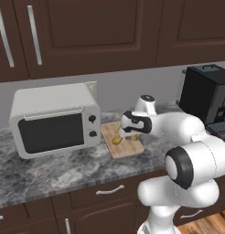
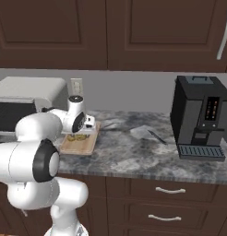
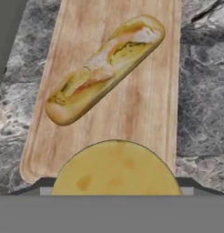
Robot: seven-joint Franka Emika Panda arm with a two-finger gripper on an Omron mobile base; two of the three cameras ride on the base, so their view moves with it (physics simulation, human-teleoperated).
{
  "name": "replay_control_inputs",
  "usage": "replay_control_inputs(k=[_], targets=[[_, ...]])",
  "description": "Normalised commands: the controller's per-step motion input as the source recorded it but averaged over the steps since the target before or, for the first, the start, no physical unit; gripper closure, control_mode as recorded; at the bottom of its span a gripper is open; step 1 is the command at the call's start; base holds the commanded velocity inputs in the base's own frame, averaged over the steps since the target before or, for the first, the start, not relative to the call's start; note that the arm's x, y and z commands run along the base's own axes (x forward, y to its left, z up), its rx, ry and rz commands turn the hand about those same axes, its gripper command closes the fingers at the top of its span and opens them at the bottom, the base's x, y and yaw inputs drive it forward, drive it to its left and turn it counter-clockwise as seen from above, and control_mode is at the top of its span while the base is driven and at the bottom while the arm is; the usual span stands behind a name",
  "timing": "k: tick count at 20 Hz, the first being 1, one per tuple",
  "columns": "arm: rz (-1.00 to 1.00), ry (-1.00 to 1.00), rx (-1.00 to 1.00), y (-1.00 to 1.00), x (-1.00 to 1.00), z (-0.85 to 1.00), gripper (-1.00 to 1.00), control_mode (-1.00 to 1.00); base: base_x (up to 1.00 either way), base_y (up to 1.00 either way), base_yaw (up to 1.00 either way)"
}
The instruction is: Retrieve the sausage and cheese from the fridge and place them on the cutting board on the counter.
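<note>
My gripper [image 3: 114, 187] hangs low over the near end of the cutting board [image 3: 150, 113], shut on the cheese [image 3: 116, 170], a wide round yellow piece that spans the gap between the jaws and hides the fingertips. A long golden sausage lies slantwise on the board beyond it. From the left base view the gripper [image 1: 125, 134] points down at the tan cutting board [image 1: 128, 149] to the right of the microwave, with yellow cheese [image 1: 116, 140] under it. The fridge is out of view.
A white microwave [image 1: 55, 119] stands on the grey stone counter [image 1: 50, 173] just left of the board. A black coffee machine [image 2: 200, 117] sits at the far right. Dark wall cabinets hang above, and drawers with silver handles run below the counter edge.
</note>
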Motion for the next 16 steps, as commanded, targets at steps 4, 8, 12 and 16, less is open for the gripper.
replay_control_inputs(k=[4, 8, 12, 16], targets=[[0.00, 0.00, 0.00, 0.00, 0.53, -0.39, 1.00, -1.00, 0.00, 0.00, 0.00], [0.00, 0.00, 0.00, 0.00, 0.28, -0.38, 1.00, -1.00, 0.00, 0.00, 0.00], [0.00, 0.00, 0.00, 0.00, 0.13, -0.26, 1.00, -1.00, 0.00, 0.00, 0.00], [0.00, 0.00, 0.00, 0.00, 0.13, -0.16, 1.00, -1.00, 0.00, 0.00, 0.00]])
